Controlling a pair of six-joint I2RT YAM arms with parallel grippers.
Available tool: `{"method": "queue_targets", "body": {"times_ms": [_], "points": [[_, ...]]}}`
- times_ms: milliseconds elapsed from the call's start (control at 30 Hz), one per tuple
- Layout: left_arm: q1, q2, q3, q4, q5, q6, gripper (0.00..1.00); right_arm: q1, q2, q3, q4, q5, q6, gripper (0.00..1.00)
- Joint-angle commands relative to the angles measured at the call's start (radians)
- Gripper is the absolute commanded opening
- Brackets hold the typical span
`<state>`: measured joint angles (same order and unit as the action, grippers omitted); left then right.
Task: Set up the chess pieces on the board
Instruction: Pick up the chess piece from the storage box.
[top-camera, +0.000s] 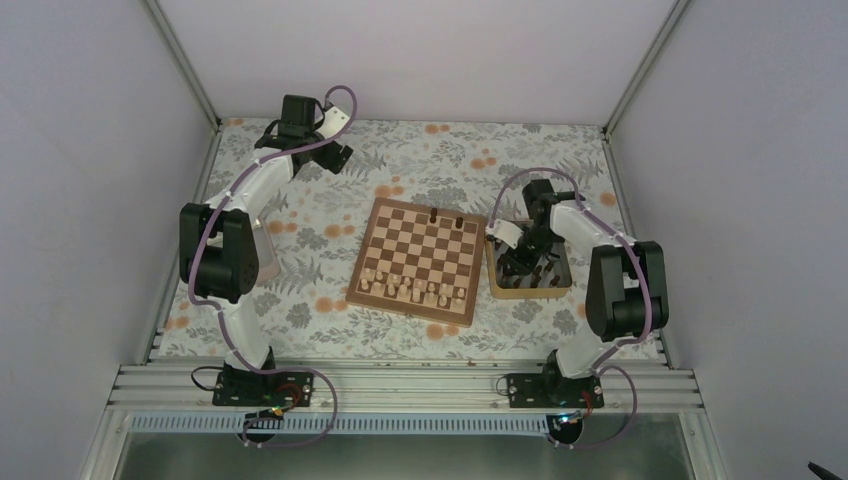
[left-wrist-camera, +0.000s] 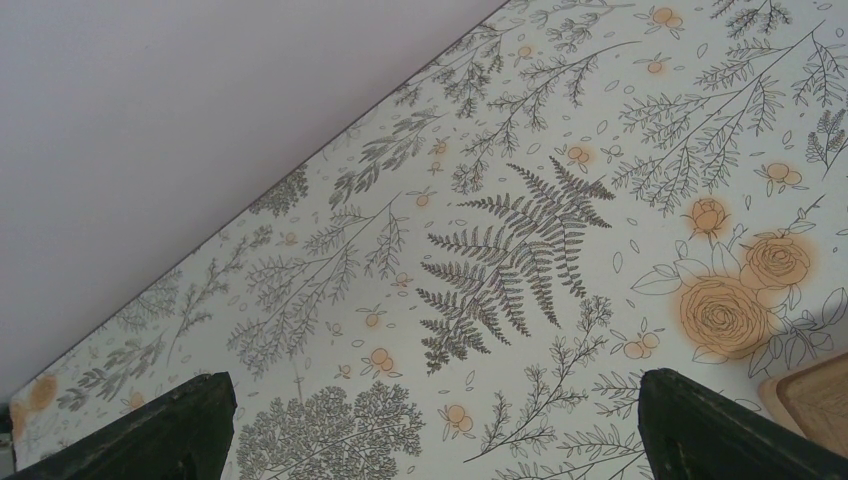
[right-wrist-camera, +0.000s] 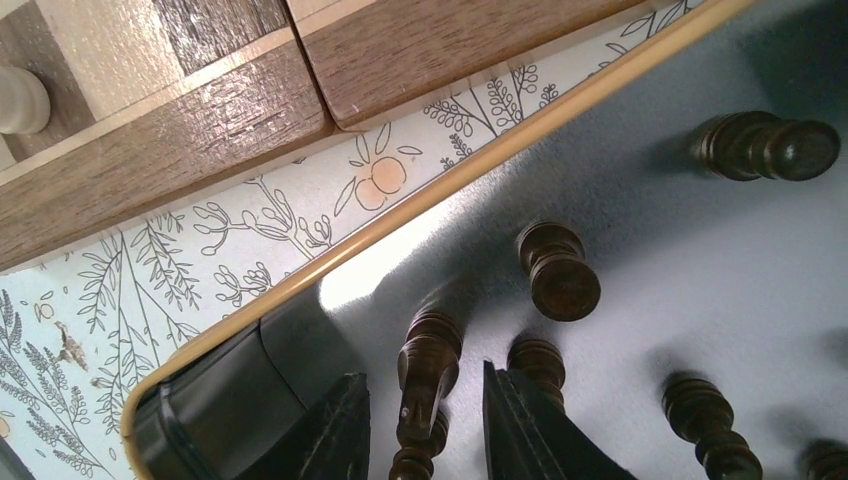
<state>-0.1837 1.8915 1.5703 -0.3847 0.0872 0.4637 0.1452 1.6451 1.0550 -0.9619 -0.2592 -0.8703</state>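
The board (top-camera: 420, 258) lies mid-table, with pale chessmen on its near rows and two dark chess pieces (top-camera: 432, 213) on its far row. Several more dark chess pieces (right-wrist-camera: 560, 275) lie in the tan-rimmed tray (top-camera: 497, 292) right of the board. My right gripper (right-wrist-camera: 420, 385) hangs low in the tray, open, its fingers (right-wrist-camera: 350, 420) on either side of one dark piece (right-wrist-camera: 428, 365) with a gap on each side. It also shows in the top view (top-camera: 520, 262). My left gripper (left-wrist-camera: 432, 378) is open and empty over the cloth at the back left (top-camera: 340, 158).
The board's brown border (right-wrist-camera: 200, 110) and the tray's rim (right-wrist-camera: 480, 160) run close together, with a strip of floral cloth between. The tray's dark inner wall shows at the corner beside my right fingers. Grey walls enclose the table.
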Motion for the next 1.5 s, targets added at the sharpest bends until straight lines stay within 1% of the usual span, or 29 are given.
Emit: {"method": "queue_targets", "body": {"times_ms": [0,500,800,967,1100,1267,1333,1467], "points": [[-0.005,0.005,0.011,-0.009,0.014,0.005,1.00,0.010,0.002,0.002,0.014,0.004,0.014,0.31],[-0.005,-0.003,0.006,-0.010,0.026,0.005,1.00,0.022,0.012,-0.018,0.036,0.023,0.031,0.24],[-0.005,-0.002,0.011,-0.014,0.036,0.002,1.00,0.030,-0.016,-0.014,0.023,0.025,0.039,0.10],[-0.005,-0.003,0.015,-0.014,0.037,0.001,1.00,0.031,-0.054,0.039,-0.028,-0.001,0.036,0.04],[-0.006,-0.005,0.016,-0.015,0.035,0.001,1.00,0.030,-0.066,0.139,-0.095,-0.009,0.026,0.04],[-0.006,-0.011,0.016,-0.013,0.033,0.002,1.00,0.030,-0.034,0.325,-0.167,0.029,-0.007,0.04],[-0.005,-0.010,0.023,-0.016,0.037,-0.001,1.00,0.034,0.006,0.434,-0.181,0.037,-0.024,0.04],[-0.006,-0.009,0.034,-0.022,0.042,-0.007,1.00,0.077,0.173,0.695,-0.219,0.026,-0.048,0.04]]}}
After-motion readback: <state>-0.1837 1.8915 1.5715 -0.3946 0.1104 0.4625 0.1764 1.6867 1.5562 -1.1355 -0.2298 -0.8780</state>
